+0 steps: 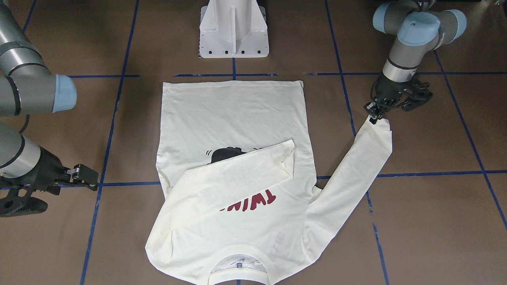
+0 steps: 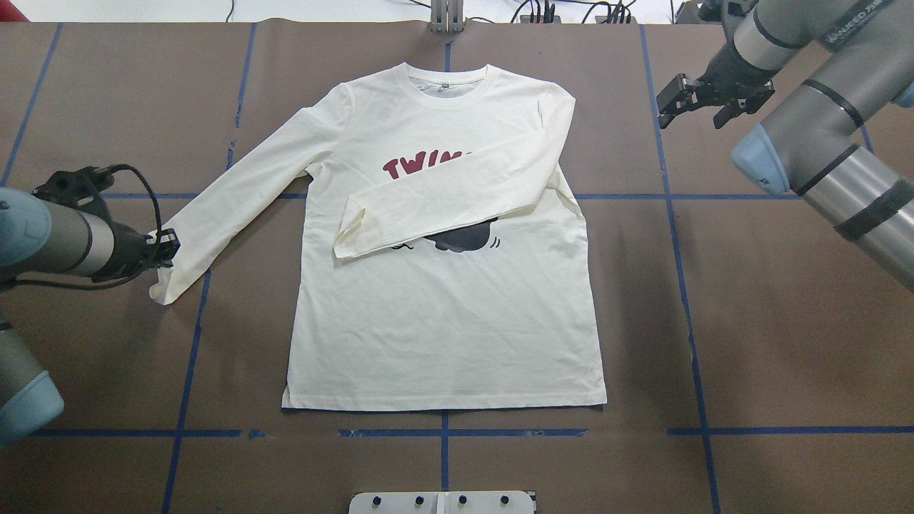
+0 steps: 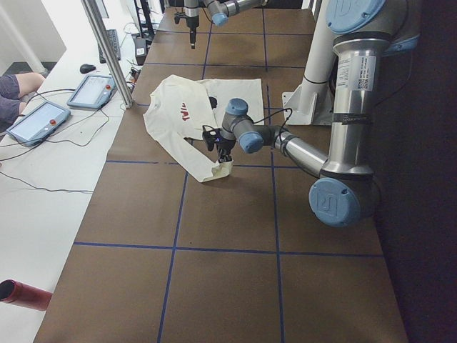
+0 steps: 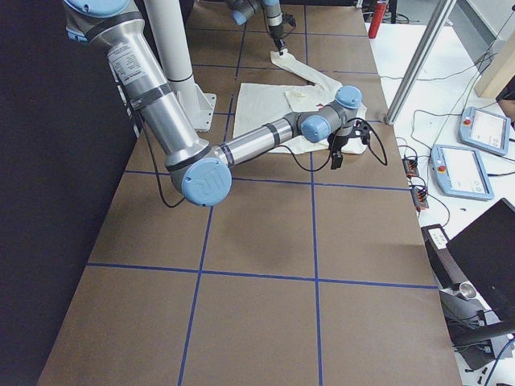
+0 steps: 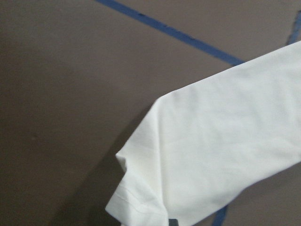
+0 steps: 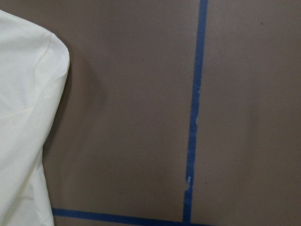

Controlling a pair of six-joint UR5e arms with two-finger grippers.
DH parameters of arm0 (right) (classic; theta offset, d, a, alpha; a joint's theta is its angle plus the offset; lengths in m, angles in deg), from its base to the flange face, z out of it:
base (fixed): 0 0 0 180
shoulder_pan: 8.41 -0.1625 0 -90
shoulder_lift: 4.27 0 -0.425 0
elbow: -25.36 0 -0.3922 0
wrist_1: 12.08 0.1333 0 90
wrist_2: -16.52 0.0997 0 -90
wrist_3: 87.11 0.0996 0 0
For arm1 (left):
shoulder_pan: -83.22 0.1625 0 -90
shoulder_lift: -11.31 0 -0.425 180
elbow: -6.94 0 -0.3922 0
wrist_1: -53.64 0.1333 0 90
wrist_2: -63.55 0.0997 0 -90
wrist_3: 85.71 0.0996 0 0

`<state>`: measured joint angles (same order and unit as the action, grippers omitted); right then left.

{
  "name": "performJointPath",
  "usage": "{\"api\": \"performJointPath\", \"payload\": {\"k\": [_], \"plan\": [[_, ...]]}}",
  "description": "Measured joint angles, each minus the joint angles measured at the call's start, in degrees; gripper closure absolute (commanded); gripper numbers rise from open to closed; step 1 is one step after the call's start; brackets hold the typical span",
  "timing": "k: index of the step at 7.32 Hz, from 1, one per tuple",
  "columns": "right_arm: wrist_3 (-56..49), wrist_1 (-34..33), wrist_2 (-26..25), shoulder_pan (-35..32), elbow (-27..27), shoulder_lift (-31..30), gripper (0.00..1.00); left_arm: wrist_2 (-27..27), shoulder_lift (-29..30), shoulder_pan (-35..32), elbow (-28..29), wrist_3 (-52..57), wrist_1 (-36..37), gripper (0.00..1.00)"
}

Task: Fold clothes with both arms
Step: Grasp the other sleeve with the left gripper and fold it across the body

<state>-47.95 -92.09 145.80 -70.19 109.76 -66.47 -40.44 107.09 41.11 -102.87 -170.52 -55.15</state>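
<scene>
Overhead exterior: left hand (image 2: 170, 250) grips shirt cuff (image 2: 167, 285) | left wrist-mounted: cuff lifted

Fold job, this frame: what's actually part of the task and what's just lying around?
Part of the job: T-shirt, one sleeve already folded across its chest; left gripper, pinching the outstretched sleeve at its cuff; right gripper, open, clear of the cloth.
Just lying about: white pedestal; blue tape lines; two tablets and a red tube on the side bench.

the folded sleeve (image 2: 457, 191) hides some of the lettering (image 2: 418, 165) and cat print (image 2: 463, 240).
</scene>
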Motion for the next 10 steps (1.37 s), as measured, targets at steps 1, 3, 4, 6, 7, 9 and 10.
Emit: {"api": "performJointPath", "payload": {"k": [1, 3, 4, 6, 7, 9, 10], "plan": [[-0.84, 0.00, 0.14, -1.37, 2.84, -3.90, 0.00, -0.15, 7.14, -2.85, 0.80, 2.91, 5.82, 1.00], [-5.29, -0.08, 1.24, -5.22, 5.76, -10.58, 0.00, -0.33, 22.76, -5.88, 6.80, 5.29, 12.72, 1.00], [-7.43, -0.08, 2.32, -7.01, 6.07, -12.95, 0.00, -0.50, 30.28, -6.42, 10.27, 5.54, 13.42, 1.00], [-9.04, -0.06, 3.14, -9.05, 6.12, -15.19, 0.00, -0.68, 45.44, -5.33, 19.70, 4.72, 13.03, 1.00], [-9.20, -0.08, 3.20, -9.35, 5.96, -15.43, 0.00, -0.54, 50.47, -2.85, 24.23, 3.10, 10.93, 1.00], [-9.22, -0.31, 2.99, -9.47, 5.76, -15.18, 0.00, 2.44, 54.32, 3.73, 31.93, -1.26, 2.33, 1.00], [-9.13, -0.37, 2.89, -9.49, 5.67, -15.11, 0.00, 4.35, 56.16, 6.18, 35.98, -2.94, -1.32, 1.00]]}}
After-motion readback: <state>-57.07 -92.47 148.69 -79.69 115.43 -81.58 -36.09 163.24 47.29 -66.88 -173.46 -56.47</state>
